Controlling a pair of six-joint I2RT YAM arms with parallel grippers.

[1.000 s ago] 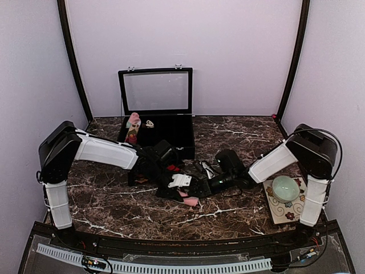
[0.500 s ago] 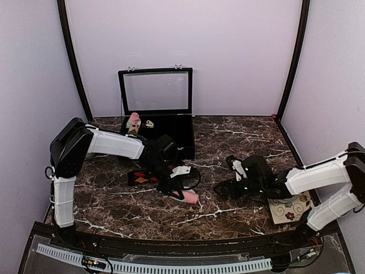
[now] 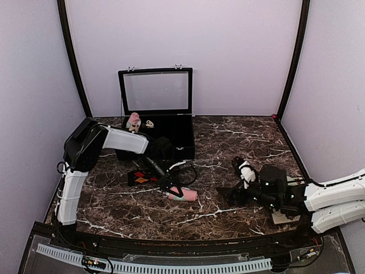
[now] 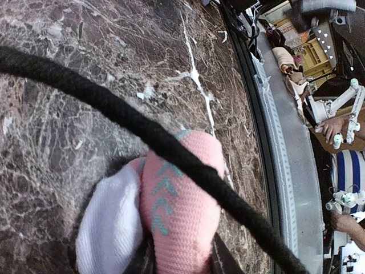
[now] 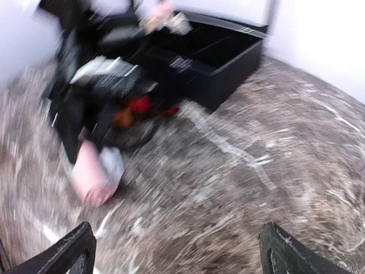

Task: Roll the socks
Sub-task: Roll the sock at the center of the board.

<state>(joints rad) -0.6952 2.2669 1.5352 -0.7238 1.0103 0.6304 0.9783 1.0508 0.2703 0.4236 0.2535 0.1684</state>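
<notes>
Right hand (image 3: 227, 195) has released and pulled back, jaws wide; left hand (image 3: 173, 190) alone pinches the rolled pink sock (image 3: 186, 195); right hand likely returns to the pink sock next.

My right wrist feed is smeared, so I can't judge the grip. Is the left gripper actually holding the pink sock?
Observer: Yes, the left wrist view shows the left gripper shut on the pink sock.
Operator: And the argyle one?
Observer: From above, the black argyle sock lies on the table beside the left arm, ungripped.
Operator: My right gripper?
Observer: From above, the right gripper sits right of both socks, touching neither.
</notes>
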